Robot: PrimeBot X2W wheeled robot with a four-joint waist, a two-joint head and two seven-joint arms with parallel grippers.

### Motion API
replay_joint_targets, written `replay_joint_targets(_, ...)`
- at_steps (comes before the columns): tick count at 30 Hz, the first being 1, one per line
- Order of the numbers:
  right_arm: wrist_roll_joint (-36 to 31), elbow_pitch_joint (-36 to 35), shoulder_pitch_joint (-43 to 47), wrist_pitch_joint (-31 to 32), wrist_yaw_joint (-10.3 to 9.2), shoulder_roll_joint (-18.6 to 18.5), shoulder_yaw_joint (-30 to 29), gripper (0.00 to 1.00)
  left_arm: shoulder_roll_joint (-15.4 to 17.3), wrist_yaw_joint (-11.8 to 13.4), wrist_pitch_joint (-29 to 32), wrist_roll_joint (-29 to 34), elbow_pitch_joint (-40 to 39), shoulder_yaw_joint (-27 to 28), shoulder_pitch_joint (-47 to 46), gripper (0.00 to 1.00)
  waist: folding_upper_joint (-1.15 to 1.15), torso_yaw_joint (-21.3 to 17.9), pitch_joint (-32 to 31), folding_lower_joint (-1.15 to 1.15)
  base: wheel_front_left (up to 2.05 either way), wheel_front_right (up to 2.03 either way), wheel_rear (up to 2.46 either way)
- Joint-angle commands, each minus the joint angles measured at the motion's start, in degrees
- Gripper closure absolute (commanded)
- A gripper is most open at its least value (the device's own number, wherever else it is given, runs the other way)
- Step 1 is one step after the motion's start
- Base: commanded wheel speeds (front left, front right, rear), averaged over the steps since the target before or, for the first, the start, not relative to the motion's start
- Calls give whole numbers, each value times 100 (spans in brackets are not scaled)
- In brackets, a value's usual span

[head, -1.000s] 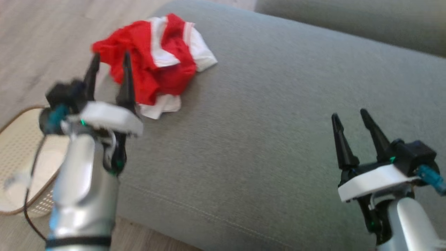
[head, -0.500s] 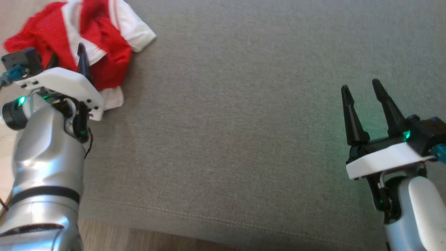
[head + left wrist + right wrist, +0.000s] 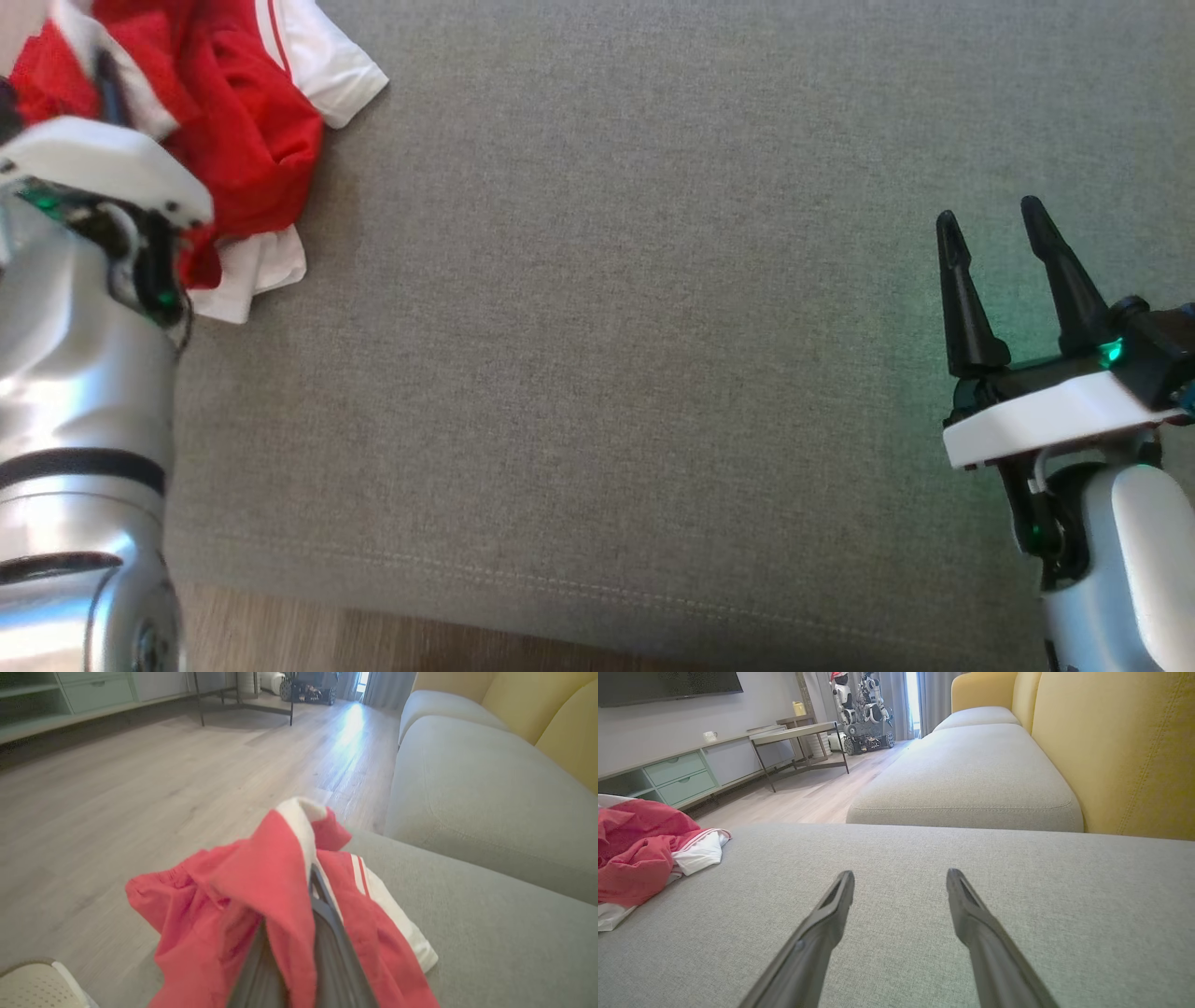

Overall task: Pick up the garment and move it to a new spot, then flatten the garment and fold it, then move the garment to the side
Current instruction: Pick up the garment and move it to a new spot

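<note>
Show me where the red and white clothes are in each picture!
Head view: garment at the top left corner.
Left wrist view: garment in the lower middle, pinched between the jaws.
Right wrist view: garment at the left edge.
Shared landmark: the grey sofa cushion under it.

Garment point(image 3: 245, 140) showed red with white panels and thin stripes. Seat cushion point(image 3: 607, 373) was heathered grey; backrest point(image 3: 1111, 751) mustard yellow. Floor point(image 3: 117, 788) was pale wood grain.
</note>
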Motion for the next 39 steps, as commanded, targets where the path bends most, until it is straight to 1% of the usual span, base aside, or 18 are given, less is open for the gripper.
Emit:
replay_joint_targets(1,27,-181,-154,-28,24,-5,108,0,366,45,-82,71,-315,141,-199,100,0,-1,-53,-1,0,0,0)
replay_joint_targets(3,28,-183,-142,-51,24,11,78,0,428,88,-93,143,-657,135,-181,100,0,-11,-115,-1,0,0,0)
replay_joint_targets(8,10,-165,-67,-124,24,63,-24,0,451,200,-96,330,-1906,175,149,100,0,-82,-380,-1,0,0,0)
replay_joint_targets(10,14,-134,-29,-162,24,97,-47,0,444,217,-97,397,-2348,174,342,100,0,-144,-531,-1,0,0,0)
replay_joint_targets(13,13,-96,60,-204,24,174,-66,0,445,180,-97,458,-2901,147,677,100,0,-269,-767,-1,0,0,0)
replay_joint_targets(19,20,-79,308,-277,24,315,-213,0,352,121,-50,504,-4013,1,1633,100,0,-572,-1208,-1,0,0,0)
replay_joint_targets(24,16,-114,532,-289,24,392,-333,0,210,217,246,504,-5217,-103,2629,100,0,-827,-1424,-1,0,0,0)
replay_joint_targets(28,1,-216,639,-265,24,439,-388,0,105,305,543,498,-6209,-191,3375,100,0,-1030,-1425,-1,0,0,0)
replay_joint_targets(32,4,-311,667,-237,24,468,-418,0,-85,299,798,498,-6954,-487,3908,100,0,-1207,-1317,-1,0,0,0)
replay_joint_targets(35,8,-356,648,-232,24,479,-427,0,-197,251,904,524,-7177,-737,4049,100,0,-1293,-1223,-1,0,0,0)
replay_joint_targets(39,44,-429,506,-264,24,495,-338,0,-415,134,1091,466,-7239,-1207,4051,100,0,-1553,-943,-1,0,0,0)
